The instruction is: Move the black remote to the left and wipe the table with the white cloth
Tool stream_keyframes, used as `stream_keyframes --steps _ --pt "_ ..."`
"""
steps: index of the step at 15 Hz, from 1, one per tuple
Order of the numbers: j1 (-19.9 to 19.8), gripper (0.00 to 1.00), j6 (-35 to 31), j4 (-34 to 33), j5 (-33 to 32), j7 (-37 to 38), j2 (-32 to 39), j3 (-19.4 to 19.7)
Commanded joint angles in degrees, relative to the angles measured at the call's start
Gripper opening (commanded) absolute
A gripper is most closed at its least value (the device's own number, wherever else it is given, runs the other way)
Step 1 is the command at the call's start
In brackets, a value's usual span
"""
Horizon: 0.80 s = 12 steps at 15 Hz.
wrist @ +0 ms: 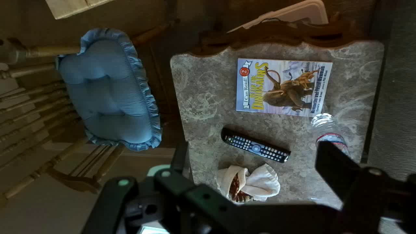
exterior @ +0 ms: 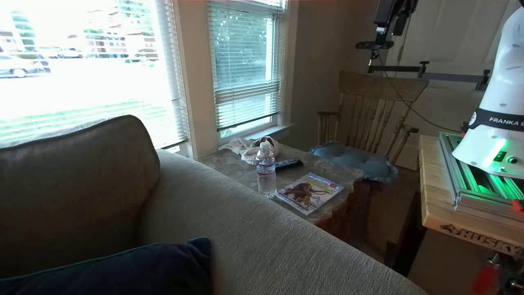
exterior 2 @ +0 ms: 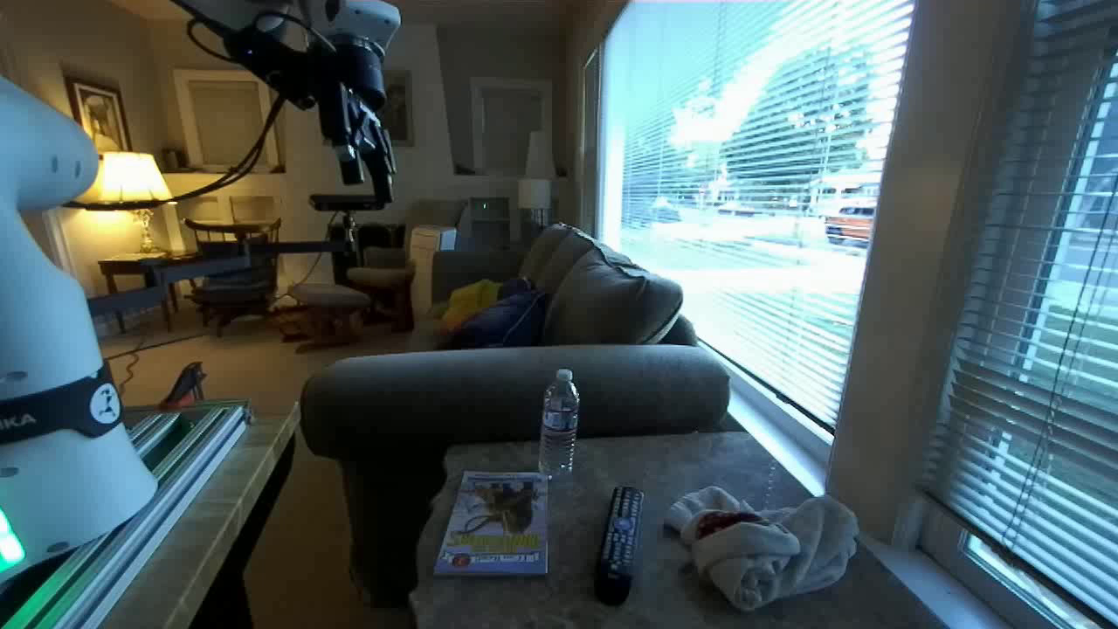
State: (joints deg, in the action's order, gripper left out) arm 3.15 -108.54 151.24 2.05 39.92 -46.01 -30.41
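Daylight is coming into a dim room through two windows (exterior: 245,61), both wearing slatted blinds (exterior: 241,98), in an exterior view. One sofa (exterior 2: 515,384), greyish and coarsely woven, is resting its padded, rounded arm alongside the table (wrist: 204,87). One white robot arm (exterior 2: 48,306) is standing on metal rails (exterior 2: 188,480) over a wooden workbench (exterior: 434,196). One spindle-backed wooden chair (exterior: 364,84) is standing near the table, bearing a tufted blue cushion (wrist: 104,97) with a ruffled border. The single table itself is showing a mottled, stone-like grey-brown top with wavy edges above a brown wooden frame, and is carrying four things. One gripper (wrist: 253,151) is hanging well above it, its black fingers (wrist: 336,169) spread wide apart. One white cloth (exterior 2: 751,559) is lying bunched on the window side of the tabletop, soft and folded over itself, a dark red patch showing. One picture book (wrist: 282,87) with a mammoth on its cover is lying flat towards the opposite side. One clear plastic bottle (exterior 2: 559,428), ridged and pale-capped, is standing upright just beside a corner of the book. One black remote (wrist: 256,148), slim, round-ended and crowded with pale buttons, is lying between book and cloth, apart from both.
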Motion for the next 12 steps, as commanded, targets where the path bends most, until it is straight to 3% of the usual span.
stream_keyframes --steps 1,8,12 --pt "1.8 1.00 0.0 0.0 -1.4 1.2 0.8 1.5" --pt "1.8 1.00 0.0 0.0 -1.4 1.2 0.8 1.5" --pt "-0.5 1.00 -4.7 -1.7 -0.7 3.4 5.8 2.7"
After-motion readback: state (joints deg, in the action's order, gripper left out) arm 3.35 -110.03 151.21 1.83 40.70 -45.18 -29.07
